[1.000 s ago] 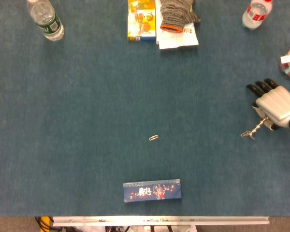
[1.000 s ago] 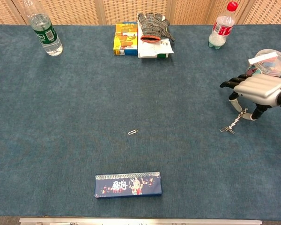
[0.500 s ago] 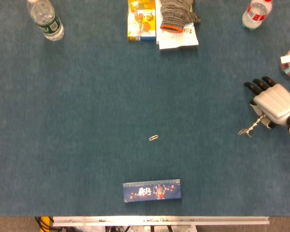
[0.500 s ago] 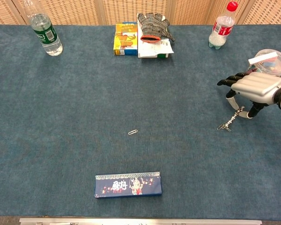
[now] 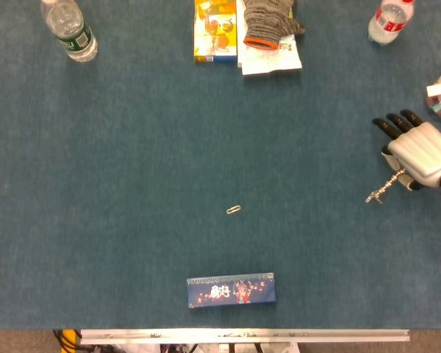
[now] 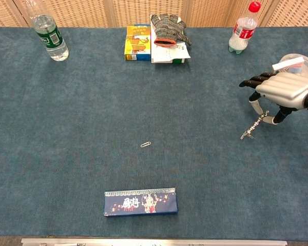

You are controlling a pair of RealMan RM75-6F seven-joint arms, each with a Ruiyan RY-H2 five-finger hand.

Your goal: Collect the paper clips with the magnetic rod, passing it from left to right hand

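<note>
My right hand (image 5: 420, 151) (image 6: 283, 90) is at the right edge of the blue table, pinching the thin magnetic rod (image 5: 383, 190) (image 6: 255, 125). The rod slants down to the left, and a small cluster of paper clips (image 5: 371, 198) (image 6: 245, 136) clings to its lower tip. One loose paper clip (image 5: 234, 209) (image 6: 146, 144) lies on the cloth near the table's middle, far to the left of the rod. My left hand is in neither view.
A dark blue box (image 5: 231, 290) lies near the front edge. At the back stand a water bottle (image 5: 70, 29), a yellow box (image 5: 214, 29) with a knitted glove (image 5: 270, 20) on papers, and a red-capped bottle (image 5: 390, 20). A clear bowl (image 6: 296, 67) sits behind my right hand.
My right hand has lifted and drawn slightly back with the rod, so the rod's clip-laden tip now sits a little higher and further from the front edge. The loose clip stayed put.
</note>
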